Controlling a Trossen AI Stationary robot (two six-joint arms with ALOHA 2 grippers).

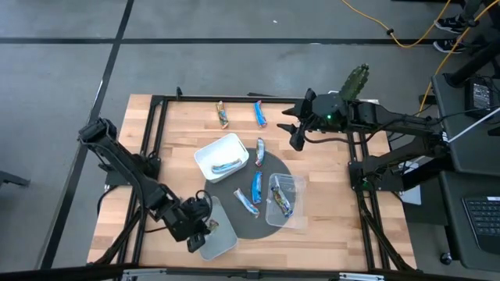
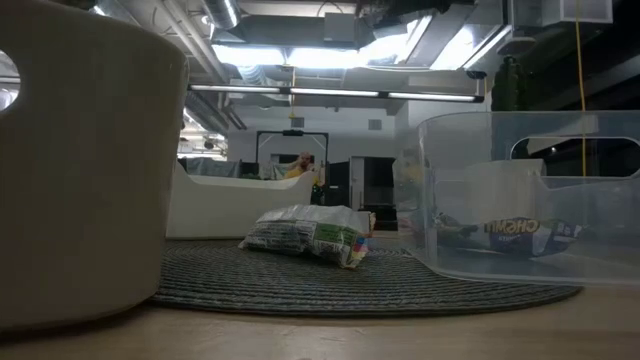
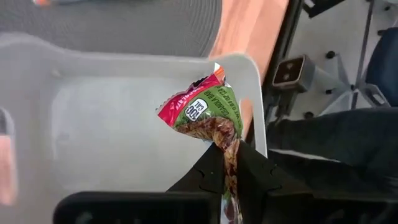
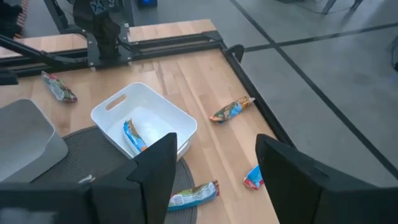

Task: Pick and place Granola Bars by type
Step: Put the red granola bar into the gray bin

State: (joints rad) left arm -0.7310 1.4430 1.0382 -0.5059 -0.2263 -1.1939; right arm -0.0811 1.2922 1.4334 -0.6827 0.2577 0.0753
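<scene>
Bars lie scattered across the wooden worktop (image 1: 328,203) in the high view: seven Granola Bars show, one orange-brown (image 1: 223,115) and one blue (image 1: 260,113) at 12 o'clock, one (image 1: 260,151) just off the round grey mat (image 1: 262,222), two (image 1: 255,187) on the mat, one in the white tub (image 1: 205,154) and one in the clear tub (image 1: 291,182). The left claw (image 1: 205,226) hangs over the grey tub (image 1: 223,242) at 7 o'clock; the right claw (image 1: 295,129) hovers at 1 o'clock.

Low view, level with the worktop: a green-and-white wrapped bar (image 2: 305,235) lies on the mat between the white tub (image 2: 215,205) and the clear tub (image 2: 600,160), whose bar shows through its wall. No claw shows here.

Left wrist view alone shows the grip: the left claw (image 3: 230,165), narrowed, pinches a red-and-green wrapped bar (image 3: 202,112) over the grey tub (image 3: 93,118).

Right wrist view: the right claw (image 4: 214,171) stands wide and empty above the worktop; five bars show, one (image 4: 132,135) inside the white tub (image 4: 180,121).
</scene>
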